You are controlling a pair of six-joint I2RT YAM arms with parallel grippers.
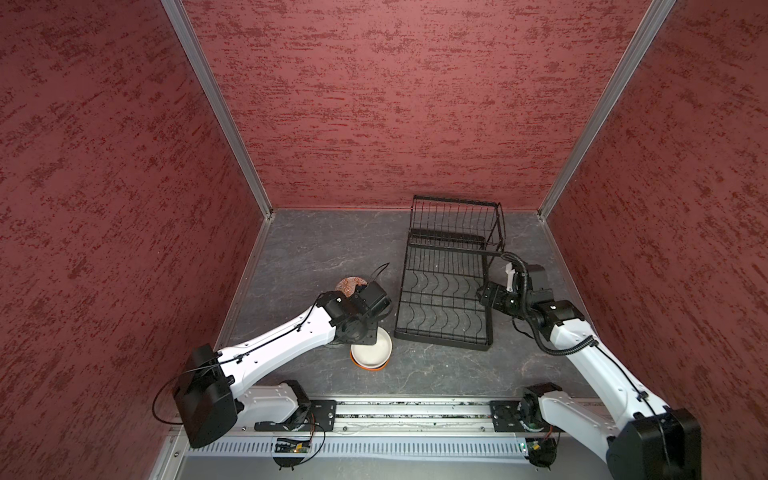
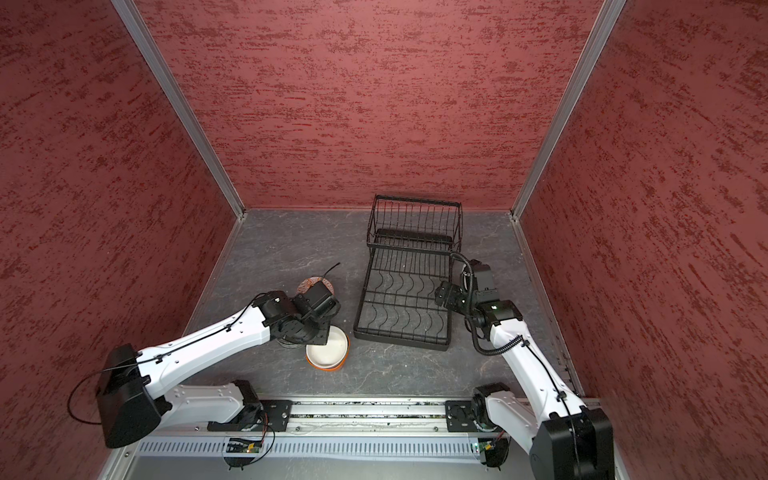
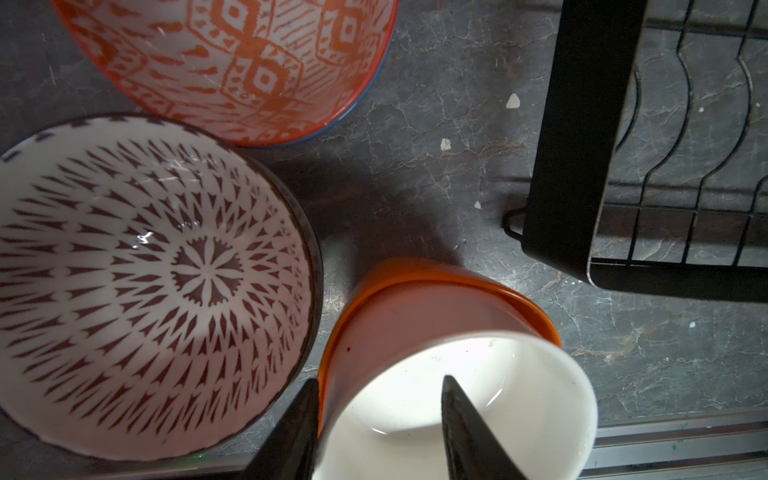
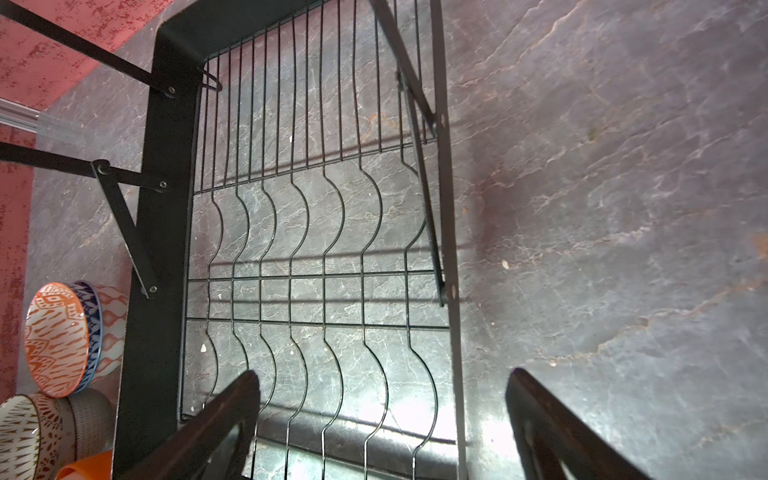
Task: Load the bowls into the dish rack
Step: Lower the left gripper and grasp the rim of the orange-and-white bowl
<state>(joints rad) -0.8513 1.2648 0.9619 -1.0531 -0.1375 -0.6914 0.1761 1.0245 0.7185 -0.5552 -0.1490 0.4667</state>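
Straddles white bowl rim with left gripper, fingers part spread, not pinching: one inside, one outside against orange bowl underneath. Keeps brown-patterned bowl just beside outer finger. Hovers with right gripper spread wide, rack side rail between fingers.

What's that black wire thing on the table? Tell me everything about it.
A dish rack: black metal wire with a solid band round the base. The long low base has rows of wavy dividers; a raised basket on braces stands at the far end. It sits upright and askew on the grey table, right of centre, holding nothing.
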